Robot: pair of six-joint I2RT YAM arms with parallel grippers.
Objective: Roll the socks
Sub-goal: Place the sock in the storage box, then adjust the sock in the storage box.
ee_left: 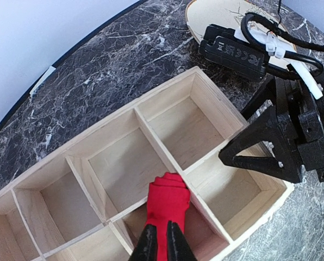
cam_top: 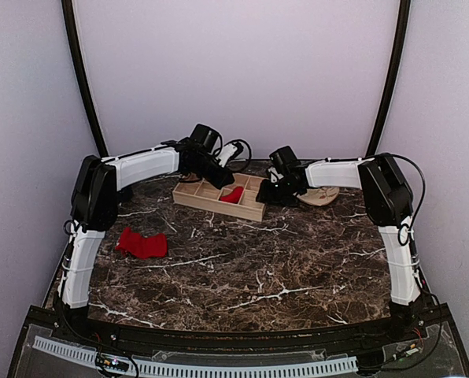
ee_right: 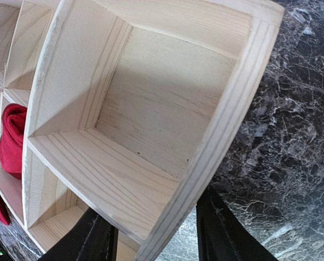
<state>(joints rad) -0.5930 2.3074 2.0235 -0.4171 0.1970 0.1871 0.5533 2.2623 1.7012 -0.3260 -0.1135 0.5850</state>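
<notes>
The rolled sock (ee_left: pixel 167 202), lower centre of the left wrist view, is bright red; the loose sock (cam_top: pixel 142 243), left of centre in the top view, is the same plain red; the tray (cam_top: pixel 189 198) is pale blond wood with fine straight grain lines; the table (cam_top: pixel 258 268) is dark brown-black marble, veined in white; the disc (cam_top: pixel 323 197), right of the tray, is light tan wood; the left arm (cam_top: pixel 144 165) and right arm (cam_top: pixel 333 173) have white shells and black joints; the left gripper (ee_left: pixel 162 227) and right gripper (ee_right: pixel 156 234) are matte black; the walls (cam_top: pixel 242 71) are pale lilac-white; the perforated strip (cam_top: pixel 219 366) along the bottom edge is white.
</notes>
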